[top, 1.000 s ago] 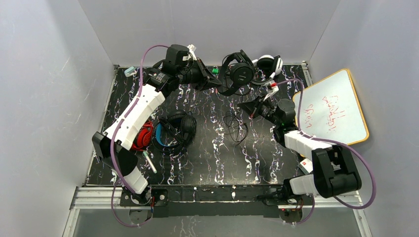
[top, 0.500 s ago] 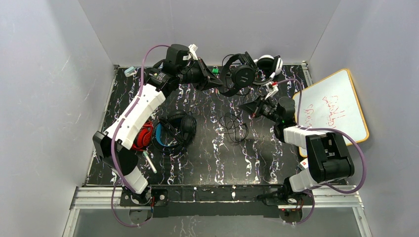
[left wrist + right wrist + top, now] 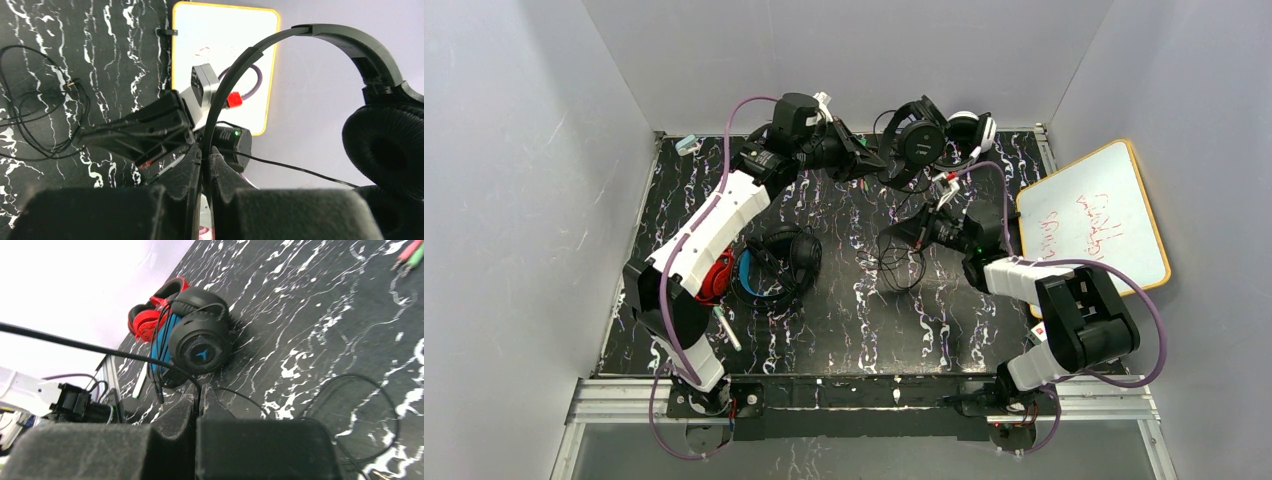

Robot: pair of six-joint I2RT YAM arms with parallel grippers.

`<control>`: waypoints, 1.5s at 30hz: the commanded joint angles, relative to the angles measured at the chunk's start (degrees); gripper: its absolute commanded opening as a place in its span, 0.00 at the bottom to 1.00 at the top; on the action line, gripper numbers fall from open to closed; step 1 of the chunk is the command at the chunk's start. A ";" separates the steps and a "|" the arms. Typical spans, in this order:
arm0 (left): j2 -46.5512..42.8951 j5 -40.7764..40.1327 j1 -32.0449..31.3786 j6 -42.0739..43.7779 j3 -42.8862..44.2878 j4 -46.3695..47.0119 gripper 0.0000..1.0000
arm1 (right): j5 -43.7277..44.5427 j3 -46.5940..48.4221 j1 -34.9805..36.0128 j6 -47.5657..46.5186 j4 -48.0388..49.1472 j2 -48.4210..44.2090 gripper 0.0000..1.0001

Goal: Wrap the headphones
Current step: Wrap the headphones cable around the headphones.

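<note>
At the far edge: all-black headphones point(image 3: 921, 143) raised above the table point(image 3: 844, 310) — left gripper point(image 3: 202, 156) clenched on their headband point(image 3: 300, 34).
Right gripper point(image 3: 198, 394): pinched tight on the thin cable point(image 3: 75, 343), mid-table.
Slack: loose loops point(image 3: 35, 120) lie on the table.
Doing it well: hold the cable taut and lay even turns around the headband — slack may snag.
Other pairs: red pair point(image 3: 150, 317) and blue-banded pair point(image 3: 200, 347) lie together, left side.

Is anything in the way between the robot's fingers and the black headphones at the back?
Nothing visible does. The left fingers pinch the headband of the black headphones, and the right fingers pinch a thin cable.
</note>
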 commanded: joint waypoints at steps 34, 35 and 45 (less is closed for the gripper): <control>14.89 -73.52 -4.18 19.86 12.95 -25.33 0.00 | 8.87 27.07 21.09 -15.07 -60.24 -12.54 0.01; 14.56 -73.46 -4.48 21.90 12.04 -24.42 0.00 | 9.82 29.37 21.06 -16.69 -63.39 -12.13 0.01; 8.02 -71.54 -5.79 39.51 1.40 -15.41 0.00 | 15.30 44.96 17.86 -26.26 -83.29 -6.19 0.01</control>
